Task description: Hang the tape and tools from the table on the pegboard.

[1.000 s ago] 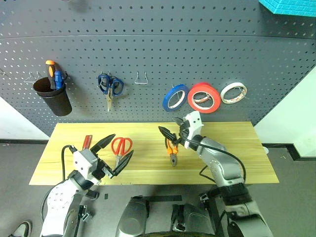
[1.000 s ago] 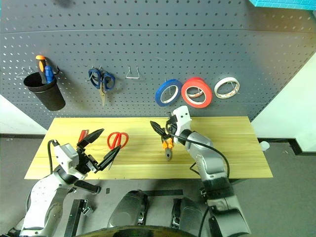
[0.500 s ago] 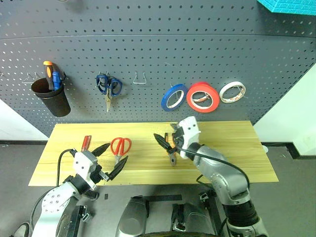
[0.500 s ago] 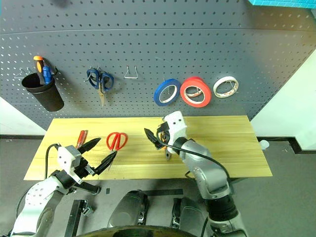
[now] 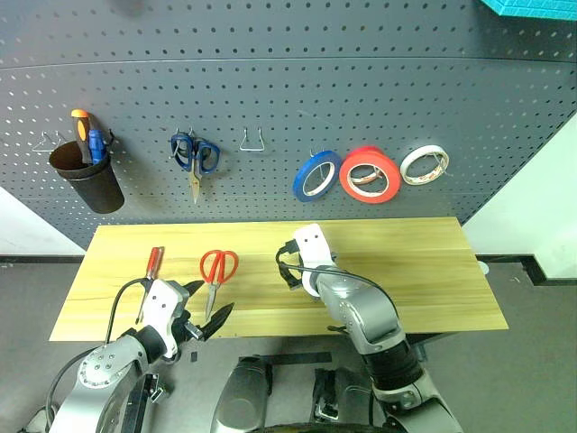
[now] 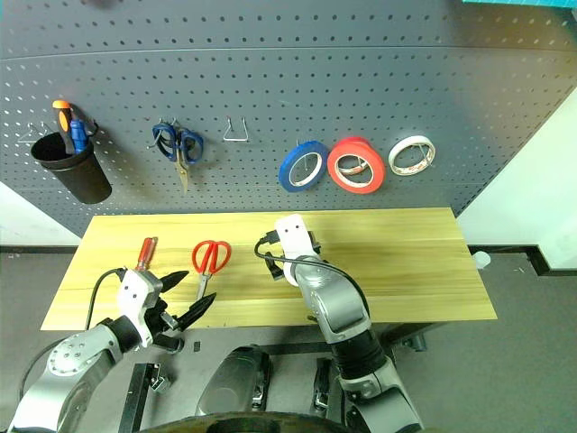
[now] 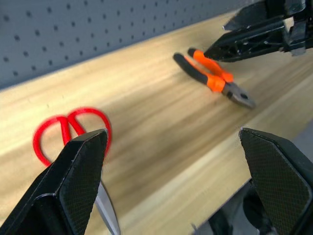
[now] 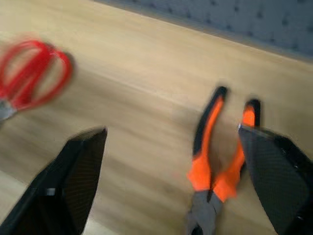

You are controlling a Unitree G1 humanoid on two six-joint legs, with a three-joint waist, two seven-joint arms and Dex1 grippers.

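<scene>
My right gripper [image 8: 171, 181] hangs open over the pliers [image 8: 217, 166] at bench [image 5: 433, 262] centre, handles pointing toward the pegboard [image 5: 288, 99], while my open left gripper [image 7: 176, 181] sits lower left beside the red scissors [image 5: 216, 271]

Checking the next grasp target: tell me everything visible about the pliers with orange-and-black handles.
The pliers with orange-and-black handles lie flat on the light wooden table, untouched. The two curved handles are orange near the joint and black at their tips, slightly spread; the short grey metal jaws look closed. The open right gripper hovers just above them, its black fingers either side in the right wrist view. The red-handled scissors lie apart, further to the robot's left.
</scene>
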